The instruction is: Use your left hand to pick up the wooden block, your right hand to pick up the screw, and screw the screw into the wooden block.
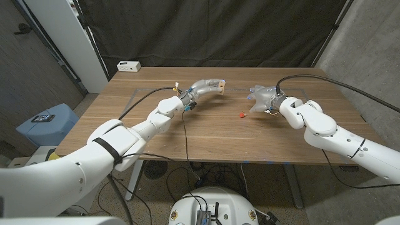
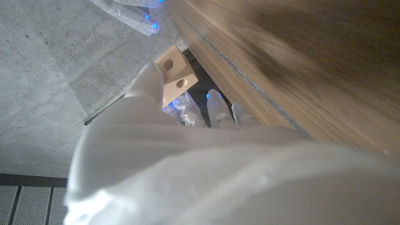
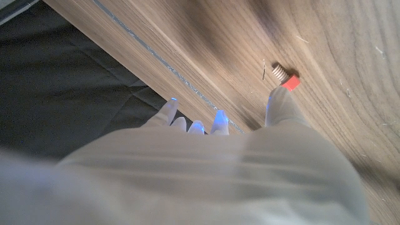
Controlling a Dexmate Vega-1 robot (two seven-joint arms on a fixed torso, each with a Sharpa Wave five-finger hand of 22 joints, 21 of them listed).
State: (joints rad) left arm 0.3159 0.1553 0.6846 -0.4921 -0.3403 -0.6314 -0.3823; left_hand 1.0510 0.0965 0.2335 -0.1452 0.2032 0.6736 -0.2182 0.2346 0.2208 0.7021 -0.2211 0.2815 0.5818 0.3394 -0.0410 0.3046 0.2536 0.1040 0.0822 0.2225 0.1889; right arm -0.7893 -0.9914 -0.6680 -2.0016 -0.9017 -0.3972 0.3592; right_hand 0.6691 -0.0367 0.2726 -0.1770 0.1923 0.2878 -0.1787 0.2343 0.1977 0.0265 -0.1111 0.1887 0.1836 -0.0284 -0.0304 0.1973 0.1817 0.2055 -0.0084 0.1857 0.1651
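The fingers of the left hand (image 1: pixel 203 87) hold the wooden block (image 1: pixel 220 84) at their tips, above the far middle part of the table (image 1: pixel 206 134). In the left wrist view the block (image 2: pixel 175 75) shows a pale face with two round holes, and this face points away from the palm. The left arm reaches forward from the near left. The right hand (image 1: pixel 262 99) is near the table on the right, its fingers (image 3: pixel 219 120) open and holding nothing. One fingertip (image 3: pixel 278 103) is just beside the screw (image 3: pixel 286 77). The screw (image 1: pixel 242 115) lies on its side on the table, red head away from the right hand, long axis along the wood.
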